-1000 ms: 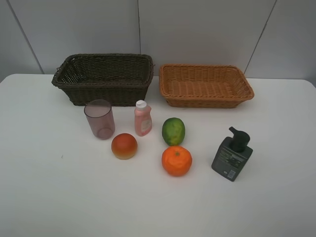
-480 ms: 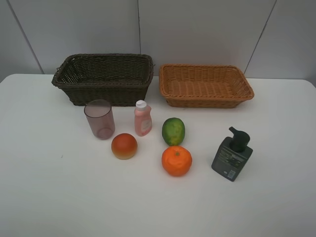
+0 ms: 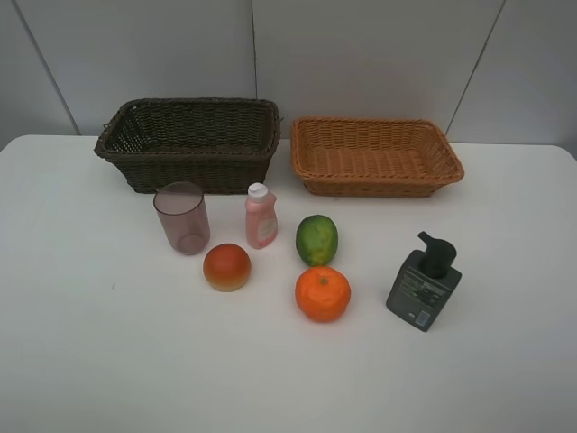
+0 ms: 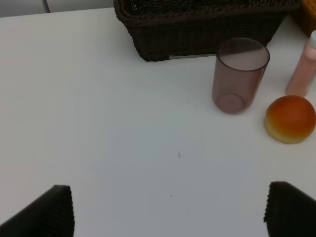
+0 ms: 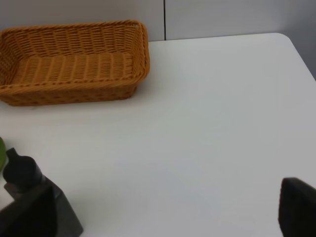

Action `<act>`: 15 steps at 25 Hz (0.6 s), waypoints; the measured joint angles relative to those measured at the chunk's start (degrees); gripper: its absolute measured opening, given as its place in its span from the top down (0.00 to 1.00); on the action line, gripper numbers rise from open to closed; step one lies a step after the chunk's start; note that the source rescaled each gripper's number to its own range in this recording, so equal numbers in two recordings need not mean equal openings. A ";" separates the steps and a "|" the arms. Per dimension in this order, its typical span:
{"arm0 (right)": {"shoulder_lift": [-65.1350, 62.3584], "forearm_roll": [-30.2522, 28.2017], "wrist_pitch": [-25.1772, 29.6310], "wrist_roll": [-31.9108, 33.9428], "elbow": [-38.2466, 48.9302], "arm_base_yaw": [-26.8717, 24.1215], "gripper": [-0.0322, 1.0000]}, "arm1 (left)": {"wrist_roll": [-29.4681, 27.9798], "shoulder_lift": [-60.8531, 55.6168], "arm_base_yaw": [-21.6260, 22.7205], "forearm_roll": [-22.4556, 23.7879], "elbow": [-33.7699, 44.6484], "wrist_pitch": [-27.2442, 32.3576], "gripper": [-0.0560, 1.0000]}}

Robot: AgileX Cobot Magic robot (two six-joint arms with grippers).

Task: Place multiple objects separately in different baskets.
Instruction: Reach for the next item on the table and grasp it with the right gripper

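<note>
A broad stretch of white table [image 3: 99, 361] shows on the near side of the items, out to its rounded back corners. The dark brown basket [image 3: 189, 108] stands at the rear, with the light tan basket [image 3: 374, 124] just beside it on the right. Just in front of the dark basket are the upright translucent mauve cup [image 3: 181, 216] and the white-capped pink bottle [image 3: 261, 218]. Farther forward of it lies the red-orange fruit [image 3: 226, 267], then rightward the green fruit [image 3: 316, 239] and the orange [image 3: 323, 293]. The dark grey pump bottle [image 3: 424, 287] is farthest from it, and its pale label print is too small to read. The left pincer [image 4: 173, 210] and the right pincer [image 5: 163, 212] are both spread wide and hold nothing.
</note>
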 joint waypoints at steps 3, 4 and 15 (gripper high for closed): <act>0.00 0.00 0.00 0.00 0.00 0.00 0.03 | 0.00 0.00 0.00 0.00 0.00 0.00 0.00; 0.00 0.00 0.00 0.00 0.00 0.00 0.03 | 0.00 0.00 0.00 0.00 0.00 0.00 0.00; 19.56 0.33 0.06 0.00 -11.41 0.00 0.03 | 0.00 0.00 0.00 0.00 0.00 -0.02 0.00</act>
